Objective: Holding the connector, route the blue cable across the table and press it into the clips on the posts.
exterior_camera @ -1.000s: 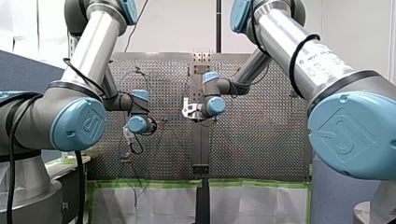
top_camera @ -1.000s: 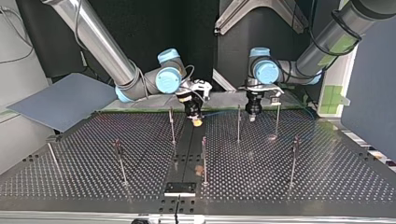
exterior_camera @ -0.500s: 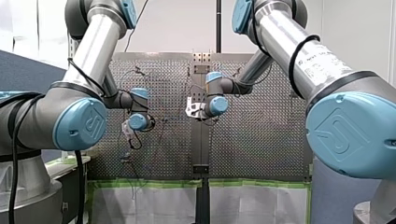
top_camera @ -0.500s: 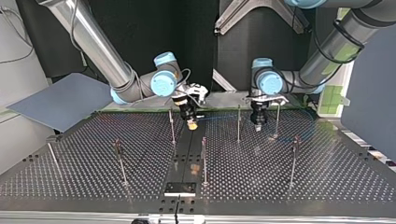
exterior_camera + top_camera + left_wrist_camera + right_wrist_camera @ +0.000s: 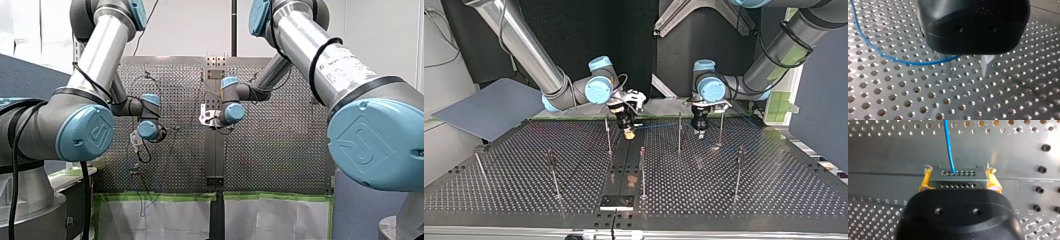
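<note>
In the right wrist view my right gripper (image 5: 959, 181) is shut on the grey connector (image 5: 958, 178), with a yellow pad on each side of it. The blue cable (image 5: 949, 145) leaves the connector and runs ahead over the perforated table (image 5: 873, 225). In the top view my right gripper (image 5: 628, 132) hangs just above the table's centre strip. The cable (image 5: 659, 125) runs from it towards my left gripper (image 5: 699, 131), which stands between two thin posts (image 5: 679, 132). In the left wrist view my left gripper (image 5: 966, 73) has its metal fingers apart, holding nothing, and the cable (image 5: 885, 56) curves past their base.
Several thin posts with clips stand across the table, such as one (image 5: 642, 170) in the middle and one (image 5: 738, 170) at the top view's right. A grey board (image 5: 489, 107) leans at the top view's left. A black plate (image 5: 616, 201) sits at the near edge.
Over the last second my left gripper dropped and shifted towards the top view's right, near a post. My right gripper shifted slightly to that view's left with the connector. Both have since been almost still.
</note>
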{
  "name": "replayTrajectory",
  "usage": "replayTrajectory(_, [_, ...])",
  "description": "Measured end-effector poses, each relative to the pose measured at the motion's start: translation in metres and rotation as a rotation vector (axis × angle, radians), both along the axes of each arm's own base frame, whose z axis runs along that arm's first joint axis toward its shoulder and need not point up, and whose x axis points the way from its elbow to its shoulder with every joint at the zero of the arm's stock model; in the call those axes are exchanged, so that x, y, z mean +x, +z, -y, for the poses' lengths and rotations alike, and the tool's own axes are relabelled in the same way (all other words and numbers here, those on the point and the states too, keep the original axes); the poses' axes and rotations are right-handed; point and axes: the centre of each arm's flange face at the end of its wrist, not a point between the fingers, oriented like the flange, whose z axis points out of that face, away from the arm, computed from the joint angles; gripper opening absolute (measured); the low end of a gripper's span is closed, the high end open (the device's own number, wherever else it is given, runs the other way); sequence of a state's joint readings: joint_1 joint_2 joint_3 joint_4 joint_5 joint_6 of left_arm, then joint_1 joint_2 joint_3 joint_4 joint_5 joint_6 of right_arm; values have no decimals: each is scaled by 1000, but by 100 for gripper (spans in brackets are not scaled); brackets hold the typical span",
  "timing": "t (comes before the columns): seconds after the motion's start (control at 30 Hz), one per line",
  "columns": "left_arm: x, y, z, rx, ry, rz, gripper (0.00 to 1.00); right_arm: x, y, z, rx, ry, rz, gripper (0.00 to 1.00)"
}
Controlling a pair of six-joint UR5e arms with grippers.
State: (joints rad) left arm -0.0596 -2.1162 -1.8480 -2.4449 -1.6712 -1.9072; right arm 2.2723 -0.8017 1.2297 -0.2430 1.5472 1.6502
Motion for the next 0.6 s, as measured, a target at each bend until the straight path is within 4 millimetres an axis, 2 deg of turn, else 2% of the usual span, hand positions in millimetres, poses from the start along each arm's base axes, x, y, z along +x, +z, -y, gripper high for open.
replayTrajectory(0.27, [-16,4,1,43,16,-61,100,-3,-1,0,15,-4,-12,0])
replayTrajectory(0.6, [-66,15,18,69,-39,-152,100,-9,-5,-2,41,-27,-49,0])
